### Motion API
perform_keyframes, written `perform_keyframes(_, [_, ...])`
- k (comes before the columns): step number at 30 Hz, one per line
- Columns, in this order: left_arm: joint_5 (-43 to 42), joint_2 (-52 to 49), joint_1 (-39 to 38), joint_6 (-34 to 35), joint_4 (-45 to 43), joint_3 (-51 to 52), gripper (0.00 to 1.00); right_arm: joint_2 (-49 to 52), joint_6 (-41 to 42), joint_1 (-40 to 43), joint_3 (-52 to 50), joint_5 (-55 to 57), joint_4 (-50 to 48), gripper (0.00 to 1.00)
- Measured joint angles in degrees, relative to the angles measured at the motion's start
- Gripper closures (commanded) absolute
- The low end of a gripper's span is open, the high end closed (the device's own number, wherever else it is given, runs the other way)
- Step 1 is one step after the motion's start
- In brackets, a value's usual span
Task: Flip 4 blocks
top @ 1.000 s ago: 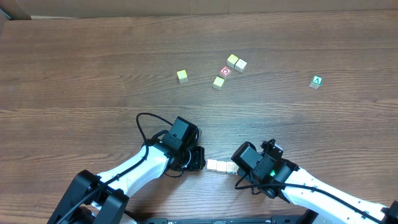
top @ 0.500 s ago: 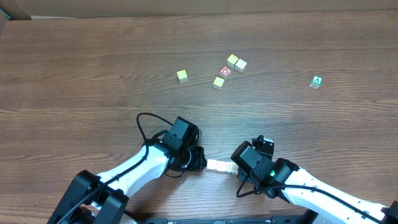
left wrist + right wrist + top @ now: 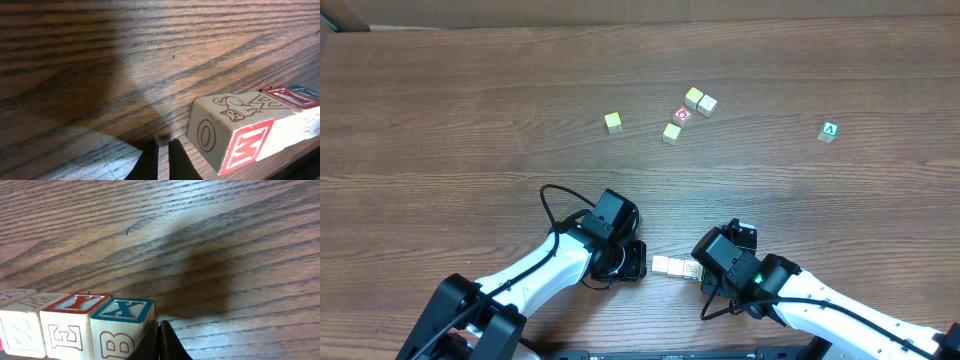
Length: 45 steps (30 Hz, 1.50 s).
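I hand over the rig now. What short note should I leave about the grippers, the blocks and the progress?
Left gripper: shut, empty, low at the table, beside the row of lettered blocks.
Right gripper: shut, empty, at the row's other end.
The six blocks lie loose farther up the table, neither arm near them.
Done: cannot tell whether any is flipped.
To do: reach and flip each.

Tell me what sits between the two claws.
A short row of blocks lies between the left claw and the right claw; the overhead view shows it.
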State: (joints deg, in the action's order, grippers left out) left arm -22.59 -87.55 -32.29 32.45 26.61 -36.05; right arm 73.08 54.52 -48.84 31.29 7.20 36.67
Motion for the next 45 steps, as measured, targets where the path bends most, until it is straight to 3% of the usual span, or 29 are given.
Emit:
perform_keyframes(12, [-0.15,0.00,0.00,-1.81,-1.01,0.00,0.96,0.00,-0.24,0.00,0.00,-3.15,-0.87,0.96])
perform_keyframes(26, [1.16,0.00,0.02,-10.86,-1.53,-0.11,0.96,0.00,3.02,0.00,0.00,-7.43,-0.42,0.96])
perform_keyframes(45, [6.99,0.02,-0.35,-11.69,-2.29,-1.11,0.96,0.00,12.17,0.00,0.00,-14.32,0.17,0.96])
